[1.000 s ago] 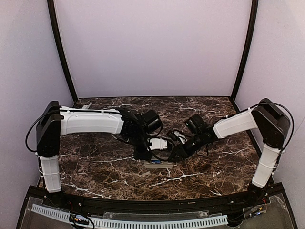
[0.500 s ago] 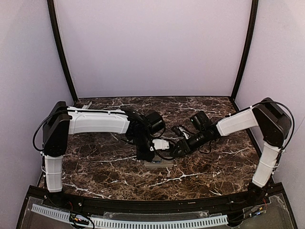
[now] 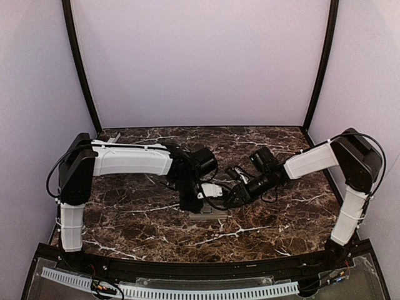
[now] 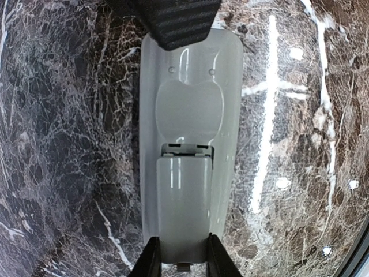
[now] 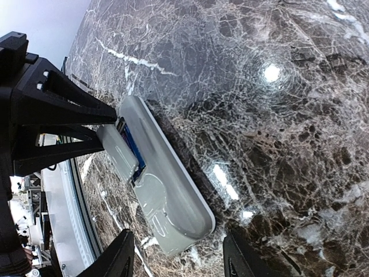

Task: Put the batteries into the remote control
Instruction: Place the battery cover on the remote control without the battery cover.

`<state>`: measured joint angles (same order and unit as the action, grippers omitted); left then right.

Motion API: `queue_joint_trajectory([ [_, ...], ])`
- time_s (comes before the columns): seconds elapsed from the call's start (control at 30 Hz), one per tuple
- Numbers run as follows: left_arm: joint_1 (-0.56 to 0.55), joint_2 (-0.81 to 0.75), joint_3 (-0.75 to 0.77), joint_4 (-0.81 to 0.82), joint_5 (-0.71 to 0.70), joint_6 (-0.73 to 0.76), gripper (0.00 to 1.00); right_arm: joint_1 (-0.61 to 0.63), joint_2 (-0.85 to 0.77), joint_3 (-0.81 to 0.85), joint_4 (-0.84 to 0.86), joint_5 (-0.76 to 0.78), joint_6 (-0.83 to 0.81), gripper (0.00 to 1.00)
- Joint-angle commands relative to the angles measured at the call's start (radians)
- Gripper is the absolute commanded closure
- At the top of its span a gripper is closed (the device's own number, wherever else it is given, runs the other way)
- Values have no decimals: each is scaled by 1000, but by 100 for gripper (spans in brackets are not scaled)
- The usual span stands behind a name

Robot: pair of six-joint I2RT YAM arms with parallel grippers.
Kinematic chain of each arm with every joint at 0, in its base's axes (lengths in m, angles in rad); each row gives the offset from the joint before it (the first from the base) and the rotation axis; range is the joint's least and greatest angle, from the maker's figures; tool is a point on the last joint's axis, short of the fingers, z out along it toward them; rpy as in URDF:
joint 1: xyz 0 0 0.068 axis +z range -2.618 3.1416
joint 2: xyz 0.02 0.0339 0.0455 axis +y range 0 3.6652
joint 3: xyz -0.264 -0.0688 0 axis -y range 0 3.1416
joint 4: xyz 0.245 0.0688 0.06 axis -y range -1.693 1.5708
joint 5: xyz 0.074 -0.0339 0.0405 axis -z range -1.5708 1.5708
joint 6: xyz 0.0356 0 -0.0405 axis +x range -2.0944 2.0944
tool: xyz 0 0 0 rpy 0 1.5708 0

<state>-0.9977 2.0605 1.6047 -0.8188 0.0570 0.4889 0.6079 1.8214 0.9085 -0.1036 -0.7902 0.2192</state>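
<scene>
**Remote control back-up at mid-table, one gripper at each end**

The left gripper (image 4: 183,261) reaches in from the left. Its fingers are closed on the near-left end of the battery cover (image 4: 184,202), one fingertip against each long side. The cover is a pale lid narrower than the handset and lies along its back. The remote control (image 4: 190,104) lies flat on the marble table (image 4: 69,144), back upward, roughly at the table's middle, with its long axis running left to right in the top view. A narrow dark gap separates the cover's inner edge from the moulded back. In the right wrist view the batteries (image 5: 132,149) appear as a thin blue strip inside the remote at that gap. The right gripper (image 5: 179,257) hangs at the right end with its fingers apart, holding nothing. The remote's rounded end lies just beyond its fingertips.
</scene>
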Motion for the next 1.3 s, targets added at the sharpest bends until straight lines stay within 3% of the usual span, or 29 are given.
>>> queue_joint_trajectory([
  [0.0,-6,10,22,-39,14,-7,79,-4,5,-8,24,-17,3,49],
  [0.6,-8,45,58,-59,31,-10,69,-4,16,-13,32,-31,5,48],
  [1.27,5,4,68,-48,13,-28,35,-4,11,-11,31,-29,7,47],
])
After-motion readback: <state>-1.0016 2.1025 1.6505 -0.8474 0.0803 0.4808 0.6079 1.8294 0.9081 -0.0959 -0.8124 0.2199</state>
